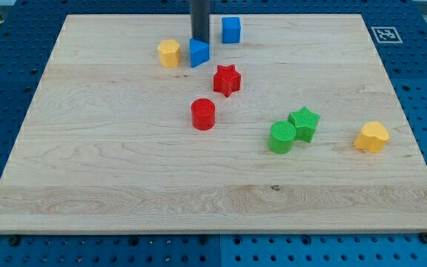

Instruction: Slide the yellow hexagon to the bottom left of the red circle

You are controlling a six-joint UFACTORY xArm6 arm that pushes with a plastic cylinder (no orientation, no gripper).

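The yellow hexagon [169,53] sits near the view's top, left of centre. The red circle [203,114] stands lower and to the right of it, near the board's middle. My rod comes down from the view's top edge; my tip [200,40] ends just behind the blue triangular block [199,53], which hides its very end. The tip is to the right of the yellow hexagon and apart from it.
A blue cube [231,30] sits at the top, right of the rod. A red star [227,80] lies above right of the red circle. A green circle [281,137] touches a green star [304,122]. A yellow heart [372,137] lies at the right.
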